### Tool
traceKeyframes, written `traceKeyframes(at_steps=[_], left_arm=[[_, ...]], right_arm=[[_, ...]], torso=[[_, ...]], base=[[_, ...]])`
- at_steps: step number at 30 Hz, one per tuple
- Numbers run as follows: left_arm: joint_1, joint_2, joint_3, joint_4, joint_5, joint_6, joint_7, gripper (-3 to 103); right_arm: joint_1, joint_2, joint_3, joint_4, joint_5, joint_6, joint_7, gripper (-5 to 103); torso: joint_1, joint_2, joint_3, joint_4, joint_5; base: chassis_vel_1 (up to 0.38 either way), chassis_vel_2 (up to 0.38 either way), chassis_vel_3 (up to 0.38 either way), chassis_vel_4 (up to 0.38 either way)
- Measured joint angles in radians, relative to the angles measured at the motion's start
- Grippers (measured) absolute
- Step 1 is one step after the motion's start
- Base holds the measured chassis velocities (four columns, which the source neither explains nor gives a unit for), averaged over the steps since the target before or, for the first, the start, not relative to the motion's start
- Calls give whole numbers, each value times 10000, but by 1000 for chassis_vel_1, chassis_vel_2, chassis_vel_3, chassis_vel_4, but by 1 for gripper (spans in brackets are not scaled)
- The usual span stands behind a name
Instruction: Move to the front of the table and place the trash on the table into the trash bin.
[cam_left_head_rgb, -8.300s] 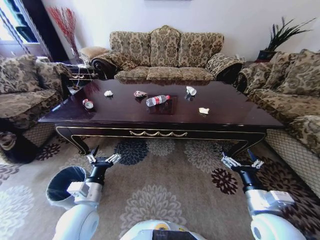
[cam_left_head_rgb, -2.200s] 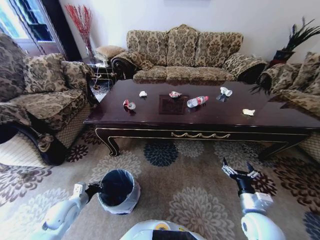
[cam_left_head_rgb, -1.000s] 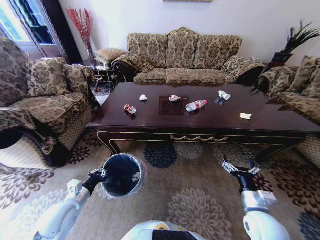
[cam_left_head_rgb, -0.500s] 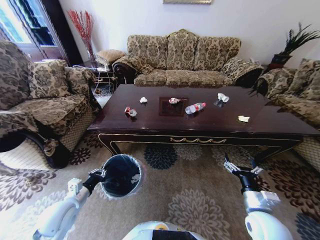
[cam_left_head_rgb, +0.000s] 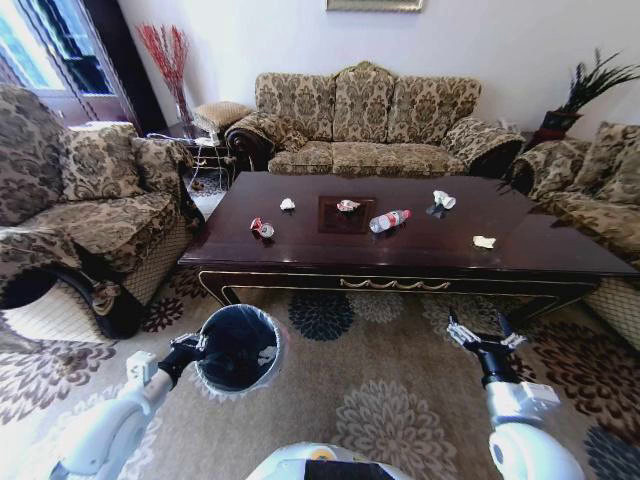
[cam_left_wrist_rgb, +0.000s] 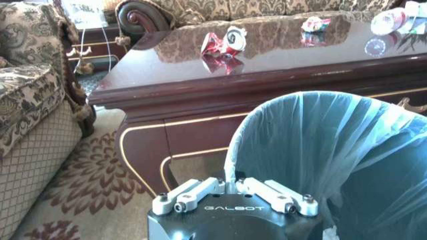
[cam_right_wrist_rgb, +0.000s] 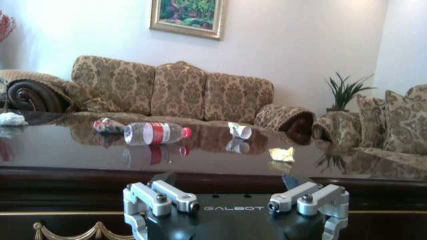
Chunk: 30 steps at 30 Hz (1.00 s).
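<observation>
The dark glossy table (cam_left_head_rgb: 330, 250) stands ahead of me with the trash spread over it: a crushed red-and-white can (cam_left_head_rgb: 262, 228), a white paper wad (cam_left_head_rgb: 287, 204), a crumpled wrapper (cam_left_head_rgb: 348, 205), a clear bottle (cam_left_head_rgb: 389, 220) with a red label, a white paper cup and another paper wad. My left gripper (cam_left_head_rgb: 196, 345) is shut on the rim of the bag-lined trash bin (cam_left_head_rgb: 238, 347), which is tilted toward me above the carpet. The left wrist view has the bin (cam_left_wrist_rgb: 333, 150) close to the table's near corner. My right gripper (cam_left_head_rgb: 483, 335) hangs open before the table.
Patterned sofas surround the table: one behind (cam_left_head_rgb: 365, 120), one on the left (cam_left_head_rgb: 80, 210), one on the right (cam_left_head_rgb: 600, 190). A small side table (cam_left_head_rgb: 195, 150) stands at the back left. Flowered carpet (cam_left_head_rgb: 380, 400) lies between me and the table.
My left gripper closed on the bin's rim and tipped the bin up off the floor. The whole picture has shifted as the camera moved. The right arm has moved down a little.
</observation>
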Motion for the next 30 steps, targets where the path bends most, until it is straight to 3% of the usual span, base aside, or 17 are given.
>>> traceKeyframes(at_steps=[11, 30], left_arm=[[-85, -680, -221, -80, 186, -318, 98, 2], [115, -601, -489, -643, 193, -230, 318, 2]], right_arm=[[-174, 130, 138, 556, 95, -154, 0, 100], [-565, 364, 62, 1140, -13, -95, -80, 100]], torso=[[157, 428, 271, 1, 0], [430, 1165, 737, 1, -2]], base=[[0, 0, 0, 0], [0, 0, 0, 0]])
